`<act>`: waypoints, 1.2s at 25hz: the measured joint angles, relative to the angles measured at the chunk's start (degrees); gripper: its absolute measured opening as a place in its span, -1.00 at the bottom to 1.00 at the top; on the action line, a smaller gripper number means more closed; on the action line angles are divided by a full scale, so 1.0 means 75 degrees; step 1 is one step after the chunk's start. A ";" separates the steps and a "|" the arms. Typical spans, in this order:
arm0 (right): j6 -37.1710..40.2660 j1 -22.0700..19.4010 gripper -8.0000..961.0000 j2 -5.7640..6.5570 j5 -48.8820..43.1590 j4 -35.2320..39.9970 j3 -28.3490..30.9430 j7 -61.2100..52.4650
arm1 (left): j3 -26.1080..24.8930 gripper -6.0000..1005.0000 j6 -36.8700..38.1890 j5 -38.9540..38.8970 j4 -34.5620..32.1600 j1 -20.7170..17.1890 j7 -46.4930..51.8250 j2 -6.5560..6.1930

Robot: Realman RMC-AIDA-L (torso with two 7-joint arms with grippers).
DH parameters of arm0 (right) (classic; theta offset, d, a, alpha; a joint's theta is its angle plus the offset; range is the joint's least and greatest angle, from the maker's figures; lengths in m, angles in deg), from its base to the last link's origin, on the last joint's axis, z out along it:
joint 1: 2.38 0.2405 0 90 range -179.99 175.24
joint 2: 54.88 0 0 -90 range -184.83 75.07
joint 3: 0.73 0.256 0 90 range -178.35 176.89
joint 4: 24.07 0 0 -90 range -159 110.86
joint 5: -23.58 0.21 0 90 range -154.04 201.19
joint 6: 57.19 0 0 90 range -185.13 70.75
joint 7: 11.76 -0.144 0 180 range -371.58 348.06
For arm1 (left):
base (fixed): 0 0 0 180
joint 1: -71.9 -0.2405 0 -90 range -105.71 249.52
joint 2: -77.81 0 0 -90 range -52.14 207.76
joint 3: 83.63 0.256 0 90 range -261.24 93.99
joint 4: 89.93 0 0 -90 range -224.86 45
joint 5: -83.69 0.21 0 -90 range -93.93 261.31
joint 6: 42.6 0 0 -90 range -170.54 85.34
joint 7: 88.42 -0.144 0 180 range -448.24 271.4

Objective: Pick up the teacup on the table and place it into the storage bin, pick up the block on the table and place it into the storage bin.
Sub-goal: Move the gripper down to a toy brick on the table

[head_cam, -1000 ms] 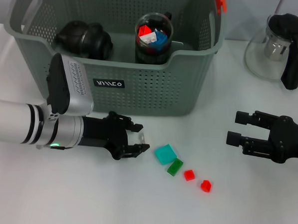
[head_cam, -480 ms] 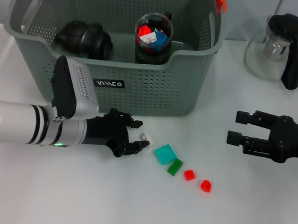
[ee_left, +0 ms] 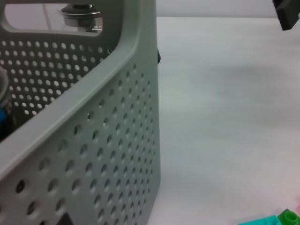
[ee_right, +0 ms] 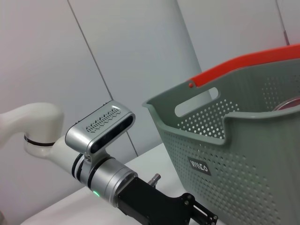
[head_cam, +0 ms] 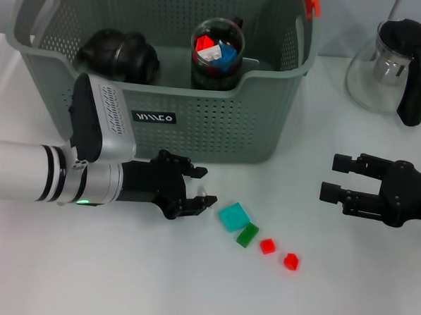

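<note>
My left end effector (head_cam: 199, 187) lay low on the surface (head_cam: 119, 280), fingers half open, just beside the teal block (head_cam: 233, 216). My right end effector (head_cam: 331, 179) hovered open, well apart.

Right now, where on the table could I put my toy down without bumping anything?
Bare table lies between the small blocks and the right gripper, and along the near edge below both arms. It is crowded between the left gripper, the blocks and the bin.

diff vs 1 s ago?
The left gripper has crept toward the teal block, fingers half open around a small clear piece. The right gripper, the blocks on the table and the storage bin with its contents are unchanged.
</note>
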 joint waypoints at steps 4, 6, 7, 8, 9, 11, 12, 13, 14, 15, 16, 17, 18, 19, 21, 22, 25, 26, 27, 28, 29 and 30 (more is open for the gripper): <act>0.0004 0.0000 0.71 -0.0001 0.0000 0.0000 0.0000 0.0000 | 0.0030 -0.03 -0.0039 -0.0001 0.0069 0.0044 0.0000 0.0022; 0.0005 0.0000 0.71 0.0000 0.0000 0.0000 0.0000 0.0000 | 0.0035 -0.04 -0.0089 -0.0001 0.0087 0.0061 0.0001 0.0026; 0.0005 0.0000 0.71 0.0000 0.0000 0.0000 0.0000 0.0000 | 0.0038 -0.04 -0.0116 -0.0001 0.0092 0.0067 0.0001 0.0032; 0.0005 0.0000 0.71 0.0001 0.0000 0.0000 0.0000 0.0000 | 0.0041 -0.04 -0.0133 0.0000 0.0098 0.0070 0.0001 0.0038; 0.0005 0.0000 0.71 0.0001 0.0000 0.0000 0.0000 0.0000 | 0.0044 -0.04 -0.0146 0.0000 0.0107 0.0077 0.0003 0.0041; 0.0005 0.0000 0.71 0.0001 0.0000 0.0000 0.0000 0.0000 | 0.0046 -0.04 -0.0177 -0.0001 0.0150 0.0104 0.0004 0.0044; 0.0005 0.0001 0.71 0.0001 0.0000 0.0000 0.0000 0.0000 | 0.0048 -0.04 -0.0221 -0.0003 0.0195 0.0129 0.0005 0.0045; 0.0003 0.0004 0.71 0.0001 0.0000 0.0001 0.0000 0.0000 | 0.0058 -0.04 -0.0256 -0.0007 0.0241 0.0155 0.0006 0.0046; 0.0000 0.0007 0.71 0.0001 0.0000 0.0000 0.0000 0.0000 | 0.0065 -0.04 -0.0269 -0.0009 0.0262 0.0166 0.0006 0.0047; -0.0003 0.0008 0.71 0.0001 0.0000 0.0000 0.0000 0.0000 | 0.0081 -0.05 -0.0278 -0.0010 0.0289 0.0179 0.0006 0.0047; -0.0004 0.0009 0.71 0.0001 0.0000 0.0000 0.0000 0.0000 | 0.0099 -0.05 -0.0281 -0.0010 0.0316 0.0190 0.0007 0.0047; -0.0005 0.0009 0.71 0.0001 0.0000 0.0000 0.0000 0.0000 | 0.0112 -0.05 -0.0282 -0.0017 0.0324 0.0194 0.0007 0.0047; -0.0007 0.0007 0.71 0.0002 0.0000 0.0000 0.0000 0.0000 | 0.0123 -0.05 -0.0282 -0.0030 0.0331 0.0194 0.0007 0.0047; -0.0010 0.0005 0.71 0.0001 0.0000 0.0000 0.0000 0.0000 | 0.0125 -0.05 -0.0285 -0.0052 0.0345 0.0194 0.0007 0.0047; -0.0030 0.0003 0.71 0.0001 0.0000 0.0000 0.0000 0.0000 | 0.0129 -0.05 -0.0295 -0.0103 0.0375 0.0194 0.0007 0.0046; -0.0038 0.0002 0.71 0.0001 0.0000 0.0000 0.0000 0.0000 | 0.0130 -0.05 -0.0301 -0.0131 0.0387 0.0194 0.0006 0.0046; -0.0049 0.0000 0.71 0.0001 0.0001 0.0000 0.0000 -0.0004 | 0.0130 -0.06 -0.0270 -0.0173 0.0389 0.0194 0.0007 0.0047; -0.0052 0.0000 0.71 0.0001 0.0000 -0.0002 0.0000 -0.0006 | 0.0130 -0.06 -0.0259 -0.0182 0.0389 0.0193 0.0009 0.0047; -0.0057 -0.0001 0.71 0.0001 0.0000 -0.0005 0.0002 -0.0006 | 0.0131 -0.06 -0.0263 -0.0183 0.0390 0.0190 0.0011 0.0047; -0.0062 -0.0001 0.71 0.0001 0.0000 -0.0008 0.0005 -0.0007 | 0.0135 -0.06 -0.0293 -0.0184 0.0391 0.0185 0.0014 0.0047; -0.0064 -0.0001 0.71 0.0001 0.0000 -0.0010 0.0007 -0.0008 | 0.0138 -0.06 -0.0341 -0.0190 0.0397 0.0179 0.0015 0.0048; -0.0065 0.0000 0.71 0.0002 0.0000 -0.0011 0.0011 -0.0008 | 0.0139 -0.06 -0.0377 -0.0200 0.0419 0.0183 0.0015 0.0052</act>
